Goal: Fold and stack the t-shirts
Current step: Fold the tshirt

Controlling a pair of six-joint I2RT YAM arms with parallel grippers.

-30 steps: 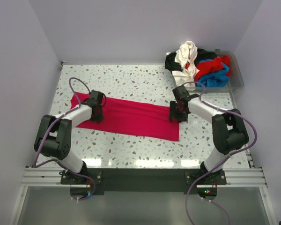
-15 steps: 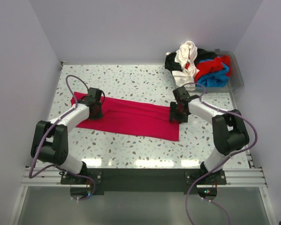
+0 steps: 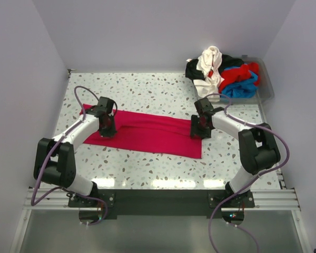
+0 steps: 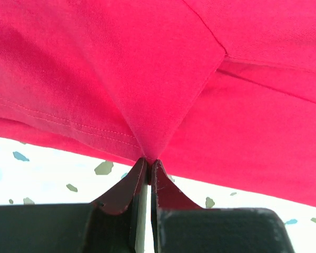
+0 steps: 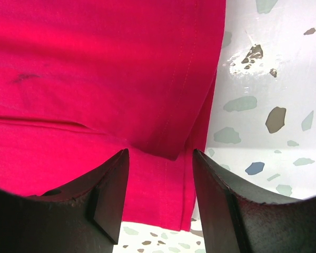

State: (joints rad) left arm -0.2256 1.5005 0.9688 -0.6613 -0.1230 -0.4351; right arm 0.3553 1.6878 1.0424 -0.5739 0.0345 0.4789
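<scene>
Centre frame, flat on speckled worktop: large crimson-pink cloth t-shirt, a long band. Left end effector clenched on a pinch of its left-hand fabric. Right end effector released, straddling right hem. Upper right: heaped cream, black, red and blue shirts.

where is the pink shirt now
Top view: the pink shirt lies across the table, left gripper pinching its left end, right gripper open over its right end.

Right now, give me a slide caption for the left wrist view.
Left pincer shut on a pinched fold of the crimson-pink t-shirt, the cloth tenting to a point above the speckled table.
</scene>
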